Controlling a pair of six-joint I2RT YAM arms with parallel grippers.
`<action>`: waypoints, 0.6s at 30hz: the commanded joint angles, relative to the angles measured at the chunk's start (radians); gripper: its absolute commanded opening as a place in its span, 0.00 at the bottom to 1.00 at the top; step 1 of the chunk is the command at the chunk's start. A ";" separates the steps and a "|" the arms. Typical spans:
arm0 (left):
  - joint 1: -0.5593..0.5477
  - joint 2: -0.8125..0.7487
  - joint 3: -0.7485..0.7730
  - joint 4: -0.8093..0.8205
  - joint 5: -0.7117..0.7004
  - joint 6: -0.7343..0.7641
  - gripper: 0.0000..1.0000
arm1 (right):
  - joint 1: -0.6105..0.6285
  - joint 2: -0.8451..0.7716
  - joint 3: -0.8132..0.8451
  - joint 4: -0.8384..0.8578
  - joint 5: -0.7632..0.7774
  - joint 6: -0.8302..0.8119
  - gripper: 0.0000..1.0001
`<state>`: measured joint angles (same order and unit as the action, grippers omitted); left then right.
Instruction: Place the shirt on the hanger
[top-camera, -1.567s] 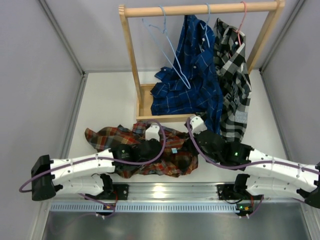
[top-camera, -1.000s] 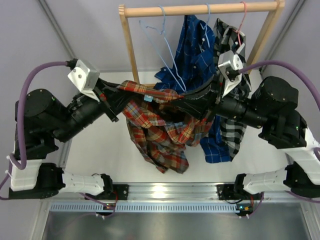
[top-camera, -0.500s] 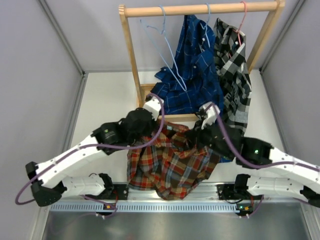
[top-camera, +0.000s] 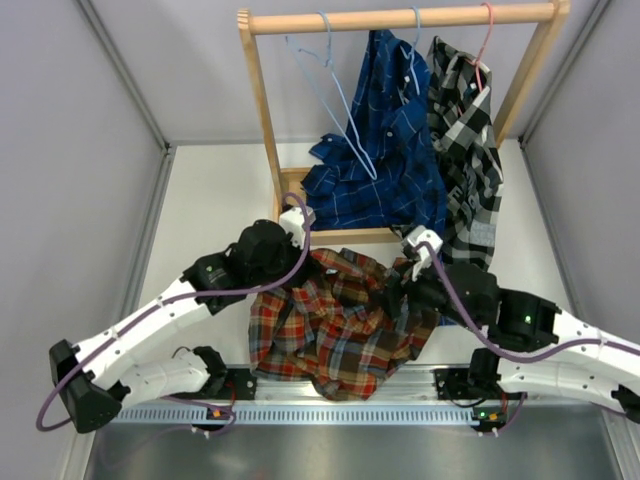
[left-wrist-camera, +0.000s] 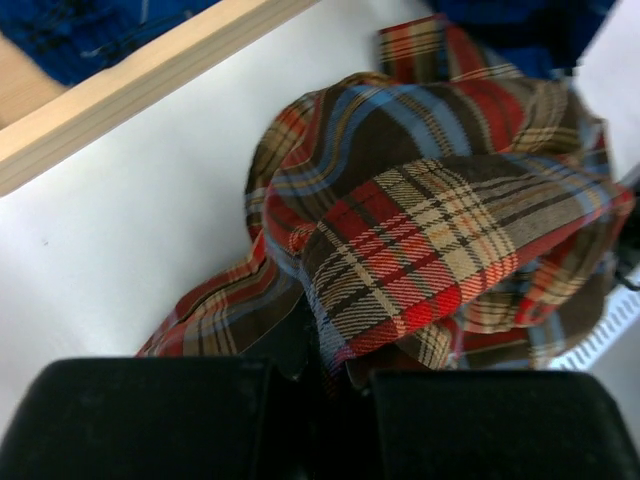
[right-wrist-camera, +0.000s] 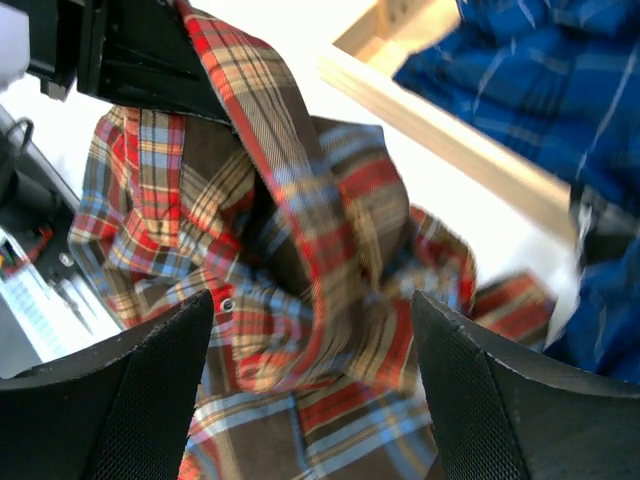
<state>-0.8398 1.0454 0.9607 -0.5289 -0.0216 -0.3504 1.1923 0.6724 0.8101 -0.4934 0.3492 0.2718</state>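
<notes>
The red-orange plaid shirt (top-camera: 340, 325) lies crumpled on the table between the two arms, its lower part reaching the front rail. My left gripper (top-camera: 292, 270) is shut on a fold at the shirt's upper left edge. In the left wrist view the plaid cloth (left-wrist-camera: 420, 230) runs down into the closed left gripper (left-wrist-camera: 325, 368). My right gripper (top-camera: 400, 290) stands open just above the shirt's right side. Its fingers (right-wrist-camera: 150, 385) are spread wide over the fabric (right-wrist-camera: 300, 250) and hold nothing. The light-blue hanger (top-camera: 337, 95) hangs empty on the rail at the back.
A wooden rack (top-camera: 262, 120) stands at the back, with its base bar (right-wrist-camera: 450, 150) just beyond the shirt. A navy plaid shirt (top-camera: 385, 150) and a black-and-white plaid shirt (top-camera: 465, 150) hang on it, the latter from a pink hanger (top-camera: 485, 40). A metal rail (top-camera: 320, 385) borders the table's front.
Both arms came down from holding the shirt high. In the last half second the right gripper opened and let go, and the shirt settled onto the table. The left gripper still holds it.
</notes>
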 joint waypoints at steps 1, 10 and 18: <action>-0.001 -0.074 0.013 0.076 0.109 -0.028 0.00 | 0.003 0.104 0.084 0.052 -0.088 -0.210 0.77; -0.001 -0.097 -0.004 0.075 0.176 -0.032 0.00 | 0.001 0.409 0.208 0.150 -0.075 -0.433 0.71; -0.001 -0.128 0.048 -0.035 -0.031 -0.048 0.84 | -0.079 0.471 0.210 0.217 0.019 -0.386 0.00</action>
<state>-0.8406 0.9550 0.9607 -0.5331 0.0902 -0.3687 1.1564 1.1755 0.9699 -0.3622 0.2955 -0.1352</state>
